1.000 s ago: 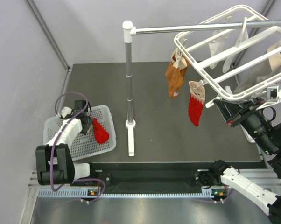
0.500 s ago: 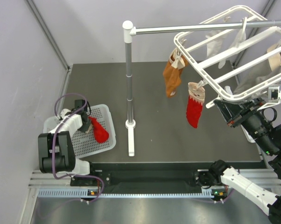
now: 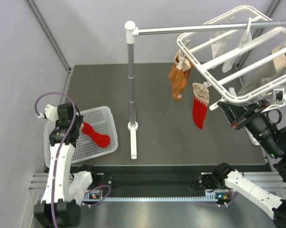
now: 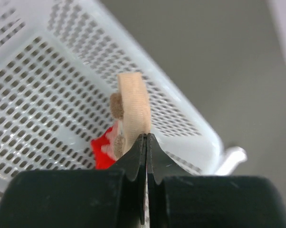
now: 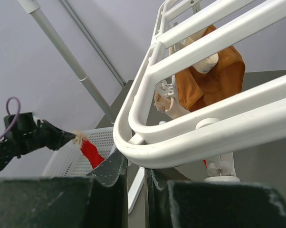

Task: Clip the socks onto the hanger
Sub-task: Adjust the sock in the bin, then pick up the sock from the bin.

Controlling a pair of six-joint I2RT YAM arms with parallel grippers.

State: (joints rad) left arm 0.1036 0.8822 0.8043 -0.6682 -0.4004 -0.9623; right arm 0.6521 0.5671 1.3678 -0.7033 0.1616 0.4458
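A bright red sock (image 3: pixel 96 136) with a pale cuff (image 4: pixel 133 107) hangs over the white basket (image 3: pixel 101 115). My left gripper (image 3: pixel 80 125) is shut on that cuff, and its jaws (image 4: pixel 147 138) pinch the pale band with the red part (image 4: pixel 103 151) below. The white hanger (image 3: pixel 219 52) hangs tilted from the stand's rail at upper right. Clipped to it are an orange sock (image 3: pixel 177 80), a second red sock (image 3: pixel 199 112) and pale socks (image 3: pixel 224 45). My right gripper (image 3: pixel 225 104) is shut on the hanger's near rim (image 5: pixel 190 130), its fingertips (image 5: pixel 136 167) just under it.
The grey metal stand's pole (image 3: pixel 130 76) rises mid-table with its foot (image 3: pixel 133 140) in front and its rail (image 3: pixel 209 27) running right. The perforated basket (image 4: pixel 62 71) sits at the table's left front corner. Grey walls close the left and back.
My left gripper closed on the red sock's cuff and rose up and to the left, drawing the sock out of the basket. The right arm and hanger have stayed put.
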